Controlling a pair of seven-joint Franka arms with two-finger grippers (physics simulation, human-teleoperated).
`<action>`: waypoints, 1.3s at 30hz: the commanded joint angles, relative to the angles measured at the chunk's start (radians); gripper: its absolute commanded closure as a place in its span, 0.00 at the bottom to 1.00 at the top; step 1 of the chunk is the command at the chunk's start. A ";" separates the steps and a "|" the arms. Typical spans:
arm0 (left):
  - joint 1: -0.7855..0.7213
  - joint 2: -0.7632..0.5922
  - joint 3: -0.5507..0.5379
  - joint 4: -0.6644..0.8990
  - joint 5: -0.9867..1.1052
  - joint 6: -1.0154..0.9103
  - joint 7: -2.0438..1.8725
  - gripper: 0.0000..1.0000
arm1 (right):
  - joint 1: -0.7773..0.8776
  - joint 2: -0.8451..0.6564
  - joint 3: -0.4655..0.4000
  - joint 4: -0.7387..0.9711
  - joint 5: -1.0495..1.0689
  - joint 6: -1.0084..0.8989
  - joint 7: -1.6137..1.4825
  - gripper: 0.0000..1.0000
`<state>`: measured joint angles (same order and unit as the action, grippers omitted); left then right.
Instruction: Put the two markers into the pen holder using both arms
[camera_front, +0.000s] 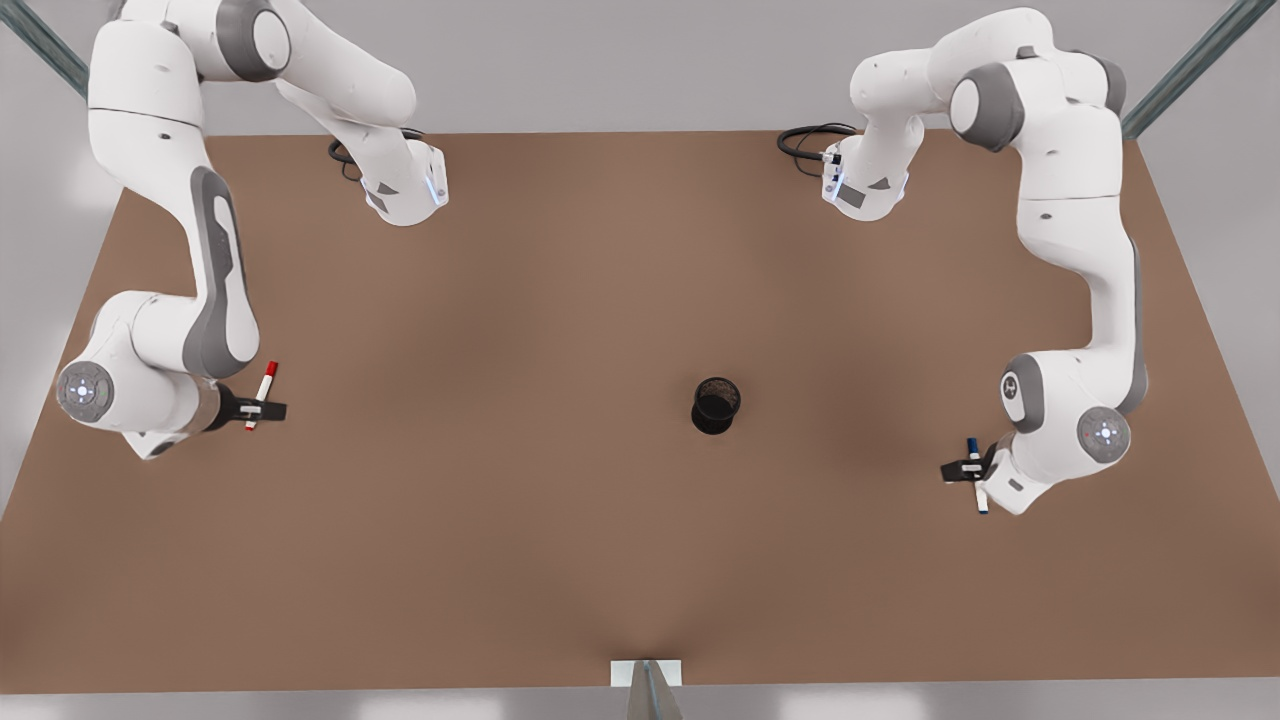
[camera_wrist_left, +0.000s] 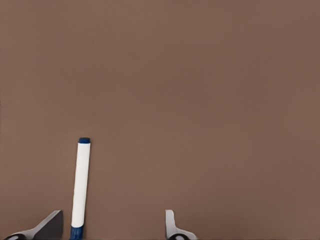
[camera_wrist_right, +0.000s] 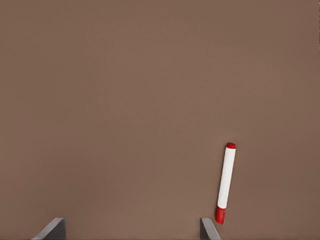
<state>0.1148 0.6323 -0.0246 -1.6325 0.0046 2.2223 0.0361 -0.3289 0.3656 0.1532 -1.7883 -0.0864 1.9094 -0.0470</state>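
- Front view: a brown table (camera_front: 560, 300) carries a black mesh pen holder (camera_front: 716, 405), standing upright a little toward the front view's right of the middle, well apart from both markers.
- Front view: the red-capped marker (camera_front: 262, 395) lies on the table at the front view's left, with the right gripper (camera_front: 258, 409) directly over it, both black fingers to one side of the white barrel. From here I cannot tell whether they touch it.
- Front view: the blue-capped marker (camera_front: 977, 475) lies on the table at the front view's right, with the left gripper (camera_front: 968, 468) over it.
- Front view: both white arms bend down from their bases at the far edge of the table, where black cables (camera_front: 810, 140) loop beside them.
- Left wrist view: the blue-capped marker (camera_wrist_left: 80, 187) lies flat on the brown table (camera_wrist_left: 200, 100), just beside one finger (camera_wrist_left: 50, 225) of the left gripper (camera_wrist_left: 112, 225). The other finger stands well away from it, so the fingers are spread and grip nothing.
- Right wrist view: the red-capped marker (camera_wrist_right: 225, 182) lies flat on the table (camera_wrist_right: 125, 100), slightly tilted, with its cap just beside and outside one finger (camera_wrist_right: 207, 229) of the right gripper (camera_wrist_right: 131, 229). The fingers are spread wide, with bare table between them.
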 joint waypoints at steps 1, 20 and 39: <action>0.017 0.007 0.000 -0.035 0.000 0.201 0.093 0.00 | -0.028 0.003 0.000 -0.045 -0.009 0.183 -0.002 0.00; 0.040 0.147 0.032 0.042 0.005 0.241 0.255 0.42 | -0.234 0.199 0.003 -0.149 -0.072 0.450 -0.154 0.20; 0.040 0.173 0.032 0.043 -0.006 0.241 0.248 0.65 | -0.249 0.181 0.003 -0.250 -0.088 0.546 -0.151 0.79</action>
<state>0.1550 0.8060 0.0077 -1.5904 0.0001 2.4631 0.2559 -0.5786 0.5470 0.1564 -2.0385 -0.1638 2.4467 -0.1842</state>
